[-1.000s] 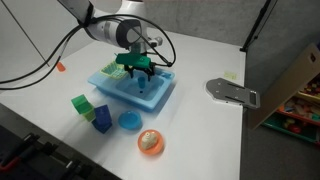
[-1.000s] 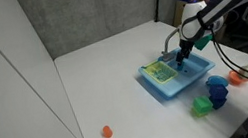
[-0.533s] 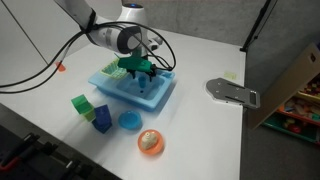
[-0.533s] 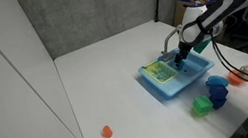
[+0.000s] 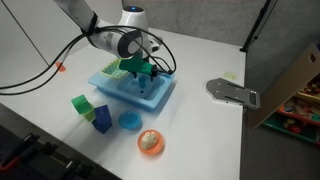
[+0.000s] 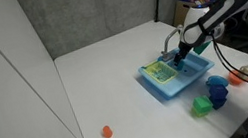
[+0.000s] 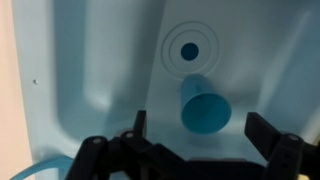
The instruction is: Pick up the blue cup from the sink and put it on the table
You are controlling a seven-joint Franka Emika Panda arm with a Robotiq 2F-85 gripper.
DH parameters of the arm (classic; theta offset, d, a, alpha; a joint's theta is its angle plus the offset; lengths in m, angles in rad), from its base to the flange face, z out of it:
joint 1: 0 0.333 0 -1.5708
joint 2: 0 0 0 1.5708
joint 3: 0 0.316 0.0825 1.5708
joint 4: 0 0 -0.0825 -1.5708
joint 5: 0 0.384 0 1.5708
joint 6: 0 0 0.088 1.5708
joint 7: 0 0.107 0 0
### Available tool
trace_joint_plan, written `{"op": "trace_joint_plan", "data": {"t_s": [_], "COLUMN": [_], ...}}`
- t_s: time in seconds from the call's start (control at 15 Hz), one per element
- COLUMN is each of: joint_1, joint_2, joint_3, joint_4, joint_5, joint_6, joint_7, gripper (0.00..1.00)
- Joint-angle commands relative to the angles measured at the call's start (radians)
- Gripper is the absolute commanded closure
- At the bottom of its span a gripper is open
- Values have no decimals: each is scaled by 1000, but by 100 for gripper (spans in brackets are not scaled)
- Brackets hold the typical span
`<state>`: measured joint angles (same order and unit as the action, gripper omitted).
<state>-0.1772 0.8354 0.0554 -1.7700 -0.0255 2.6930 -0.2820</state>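
Note:
The blue cup [image 7: 203,106] lies in the basin of the light blue sink [image 7: 100,70], below the drain circle, its open mouth toward the wrist camera. My gripper [image 7: 200,128] is open, its two dark fingers spread on either side of the cup, just above it. In both exterior views the gripper [image 5: 143,72] [image 6: 184,51] is lowered into the sink [image 5: 160,95] [image 6: 172,83], which sits on the white table [image 5: 210,125] [image 6: 106,82]. The cup is visible below the gripper in the first exterior view.
A flat blue dish [image 5: 130,121], an orange bowl [image 5: 151,143], a green block [image 5: 81,104] and a dark blue block [image 5: 102,118] lie in front of the sink. A grey metal piece [image 5: 232,92] lies near the table's edge. A small orange thing [image 6: 105,132] lies apart.
The gripper has lowered slightly into the sink basin and shifted a little; the cup and the other objects have not moved.

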Motion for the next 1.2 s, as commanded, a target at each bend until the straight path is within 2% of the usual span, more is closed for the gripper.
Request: {"op": "trace_joint_plan", "data": {"t_s": [0.0,0.2,0.27,0.8,1.13], "joint_1": [-40,-51,-53,-45,-44], "joint_2": [-8,-8,-8,-24,-111], "joint_3": [38,47,49,41,41], "joint_4": [-32,-53,-57,-89,-164], "joint_5": [16,14,13,1,-4], "joint_6": [38,60,64,129,100], "joint_7": [-38,-35,-34,-19,-14], "gripper": [0,0,18,82,83]}}
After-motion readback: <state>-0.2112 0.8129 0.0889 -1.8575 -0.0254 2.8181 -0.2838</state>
